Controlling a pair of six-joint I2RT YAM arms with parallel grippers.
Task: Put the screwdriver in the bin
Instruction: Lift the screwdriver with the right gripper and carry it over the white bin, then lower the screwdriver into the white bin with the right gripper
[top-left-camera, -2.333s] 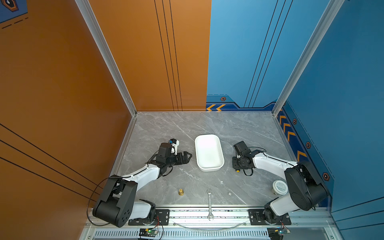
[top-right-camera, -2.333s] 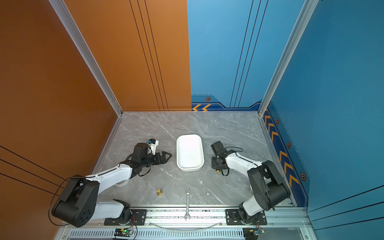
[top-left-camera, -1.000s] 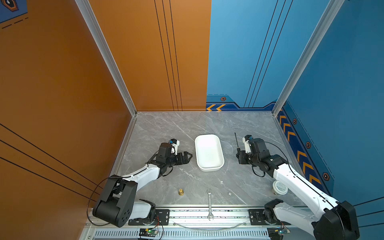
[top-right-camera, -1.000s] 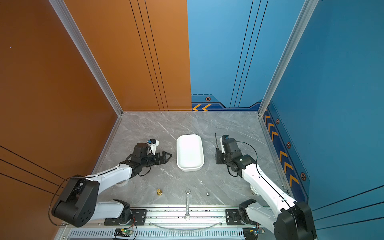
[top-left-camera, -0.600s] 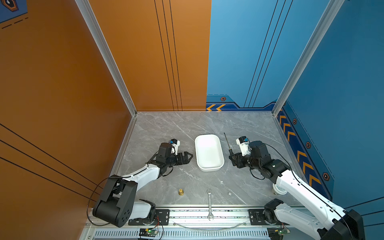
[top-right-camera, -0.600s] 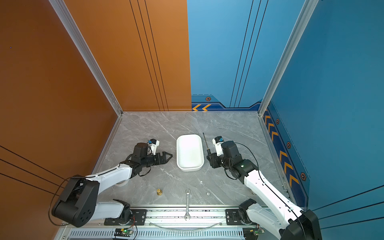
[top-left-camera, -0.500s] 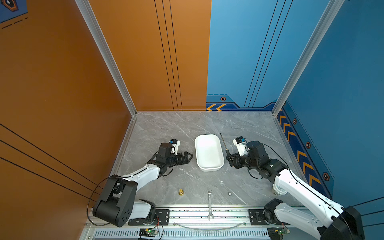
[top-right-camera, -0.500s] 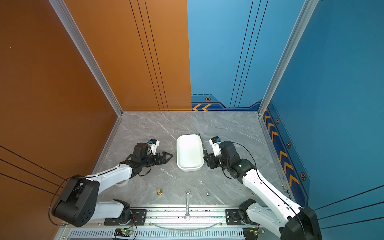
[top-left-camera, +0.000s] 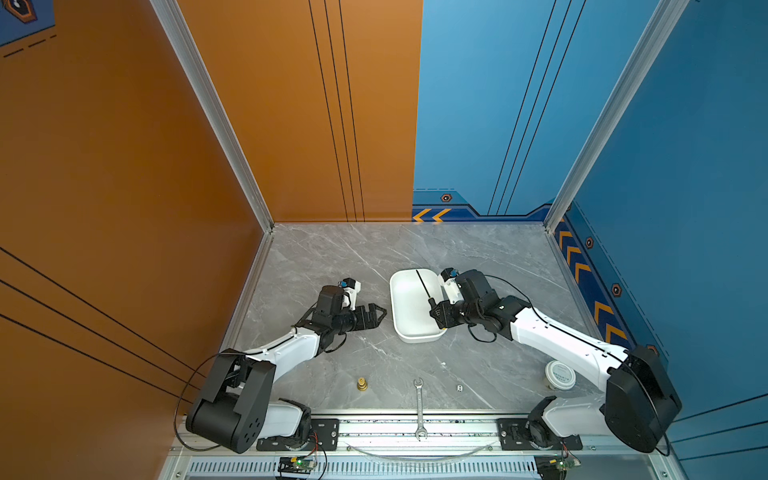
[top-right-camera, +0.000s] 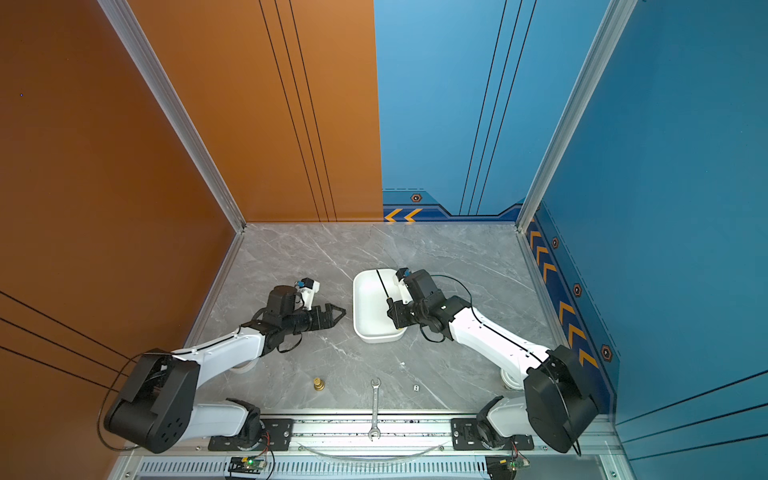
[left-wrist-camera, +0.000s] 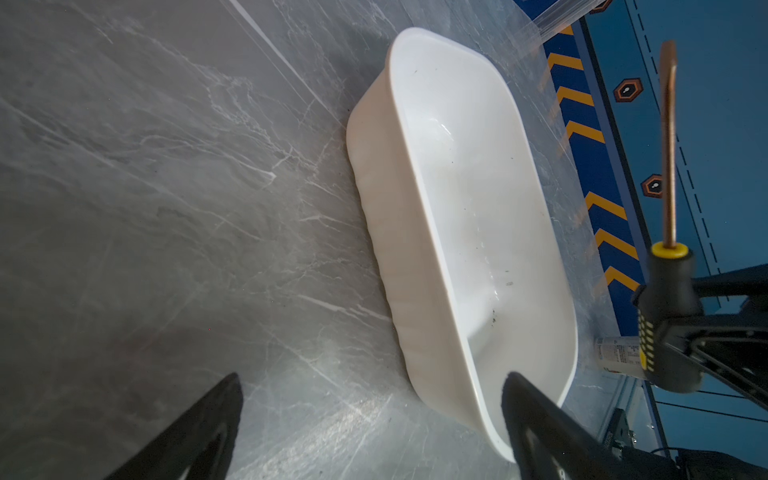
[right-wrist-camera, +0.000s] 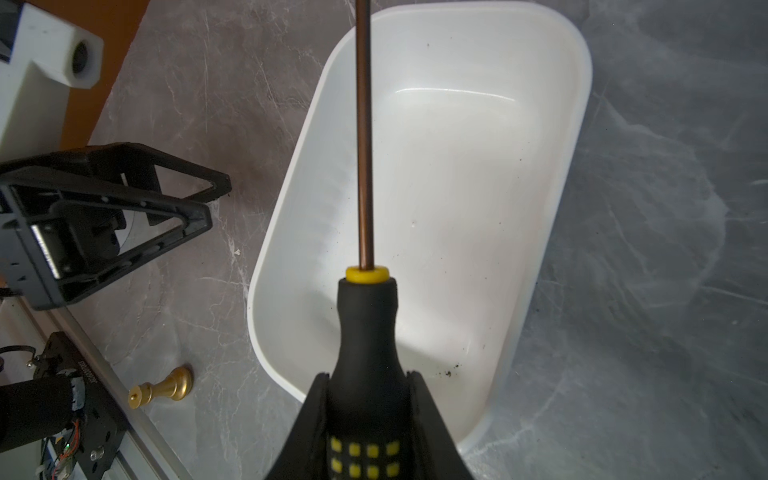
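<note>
Right pincer gripping screwdriver over bin, left pincer agape, yellow dots wrist-view only

Right gripper relocated. Earliest frames: low at the table, arm folded back, the bin just off to one side of the jaws. Since then it has lifted, the arm has stretched out, and it has crossed toward the bin in steps. The bin's near right rim now sits directly beneath the jaws. Screwdriver carried along: a second ago the shaft ahead of the jaws ran over bare table, now it runs over the bin's white floor, tip near the far rim.
</note>
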